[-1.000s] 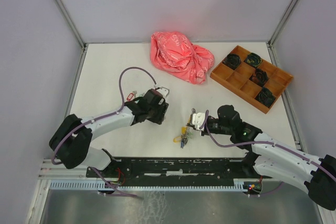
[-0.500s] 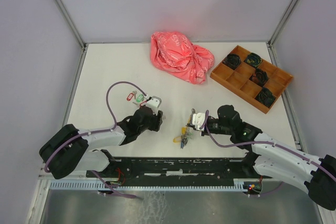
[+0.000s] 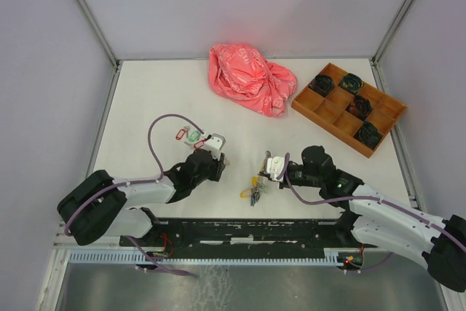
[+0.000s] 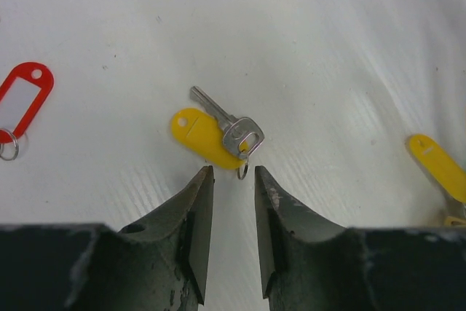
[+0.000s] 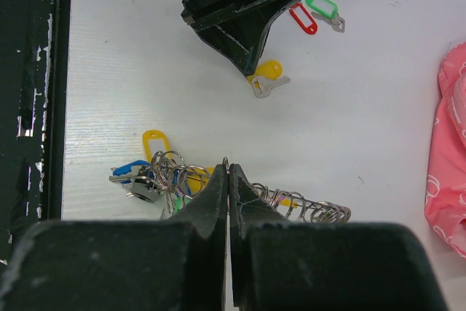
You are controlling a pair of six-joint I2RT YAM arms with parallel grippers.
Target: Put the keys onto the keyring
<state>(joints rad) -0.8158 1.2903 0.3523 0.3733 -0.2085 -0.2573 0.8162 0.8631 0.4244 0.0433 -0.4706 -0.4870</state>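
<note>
Far right of table: wooden tray (image 3: pixel 328 127), four cells each holding a dark bundle (image 3: pixel 351 82) | left gripper (image 4: pixel 233 171) fingers slightly apart, tips just short of yellow-tagged key (image 4: pixel 218 132) lying flat | right gripper (image 5: pixel 228 169) fingers pressed together beside keyring (image 5: pixel 175 165) and its tagged bunch; whether wire is pinched, unclear | pink bag (image 3: pixel 251 78) contents hidden

Beyond the yellow-tagged key (image 4: pixel 218 130) the tabletop (image 4: pixel 328 27) lies open; a red tag (image 4: pixel 23 100) sits well left, another yellow tag (image 4: pixel 435 167) well right.
</note>
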